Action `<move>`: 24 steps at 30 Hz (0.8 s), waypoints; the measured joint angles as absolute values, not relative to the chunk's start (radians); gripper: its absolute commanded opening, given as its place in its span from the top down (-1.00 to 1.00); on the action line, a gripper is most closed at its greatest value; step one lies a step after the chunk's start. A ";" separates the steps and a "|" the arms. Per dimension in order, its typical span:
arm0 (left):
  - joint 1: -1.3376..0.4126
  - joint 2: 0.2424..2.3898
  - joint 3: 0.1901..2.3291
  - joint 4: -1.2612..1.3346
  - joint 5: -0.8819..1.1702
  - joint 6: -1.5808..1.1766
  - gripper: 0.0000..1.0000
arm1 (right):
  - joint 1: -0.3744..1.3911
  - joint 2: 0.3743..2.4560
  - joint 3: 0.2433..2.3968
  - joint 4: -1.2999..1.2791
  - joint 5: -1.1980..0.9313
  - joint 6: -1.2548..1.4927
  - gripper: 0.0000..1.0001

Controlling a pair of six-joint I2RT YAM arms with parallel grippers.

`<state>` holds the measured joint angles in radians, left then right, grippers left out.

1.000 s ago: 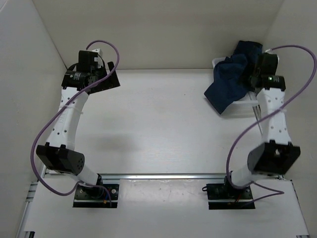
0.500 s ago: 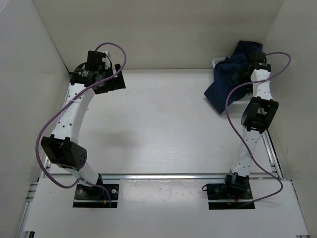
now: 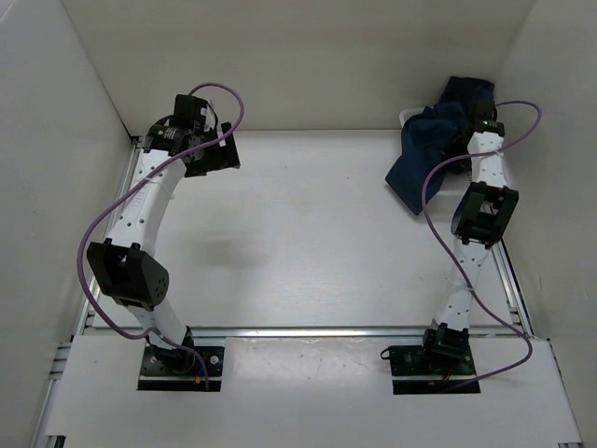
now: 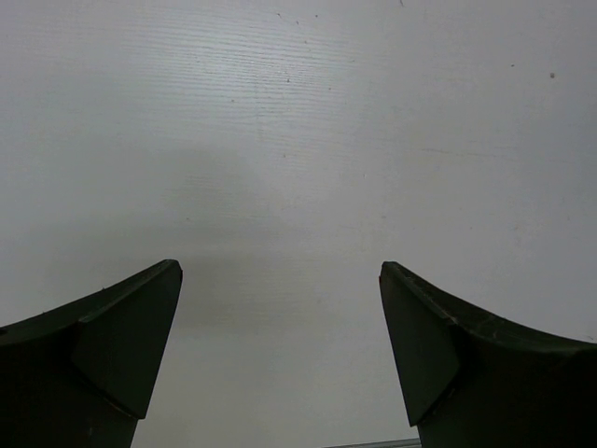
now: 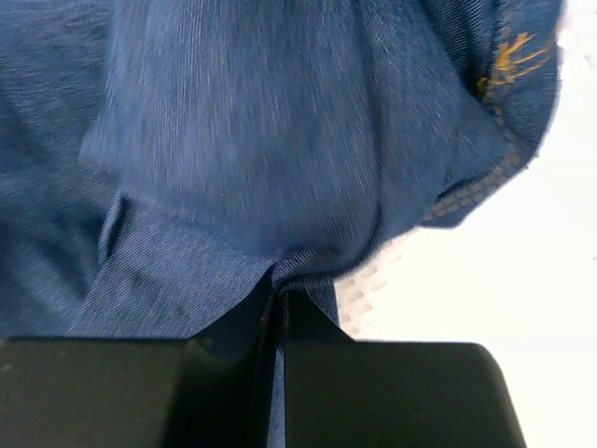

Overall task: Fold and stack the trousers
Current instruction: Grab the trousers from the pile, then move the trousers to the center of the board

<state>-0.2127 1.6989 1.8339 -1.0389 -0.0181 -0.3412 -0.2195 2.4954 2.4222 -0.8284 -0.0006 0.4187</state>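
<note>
The trousers are a crumpled heap of dark blue denim at the back right, spilling out of a white basket onto the table. My right gripper reaches into the heap from the right. In the right wrist view its jaws are pressed together on a pinched fold of the trousers; orange stitching shows at the upper right. My left gripper hovers at the back left, far from the cloth. It is open over bare table.
White walls close in the table at the left, back and right. The basket's mesh rim shows just under the pinched cloth. A metal rail runs along the near edge by both arm bases.
My right arm has stretched toward the back corner and its jaws have closed on the trousers' cloth. The left arm has shifted slightly to the right, still open.
</note>
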 measured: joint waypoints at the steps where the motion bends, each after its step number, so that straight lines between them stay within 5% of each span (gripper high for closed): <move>1: -0.213 1.699 1.836 -1.038 -0.018 -0.341 -0.99 | -0.218 2.482 2.414 -0.826 0.002 0.417 0.99; 12: -0.224 1.699 1.863 -1.043 -0.017 -0.342 -0.99 | -0.113 1.975 2.489 -0.800 -0.014 0.333 0.99; 18: -0.224 1.699 1.934 -1.077 -0.040 -0.371 -0.99 | 0.166 1.670 2.566 -0.702 -0.126 0.253 0.99; 23: -0.176 1.699 1.991 -1.141 -0.057 -0.432 -0.99 | 0.419 1.485 2.327 -0.641 -0.148 0.229 0.97; 24: -0.150 1.698 1.990 -1.151 -0.055 -0.447 -0.99 | 0.461 1.464 2.251 -0.630 -0.142 0.236 0.28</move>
<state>-0.1501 1.6981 1.9903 -1.1511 -0.0551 -0.4465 0.4614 1.4643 2.2509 -0.6296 -0.1421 0.2363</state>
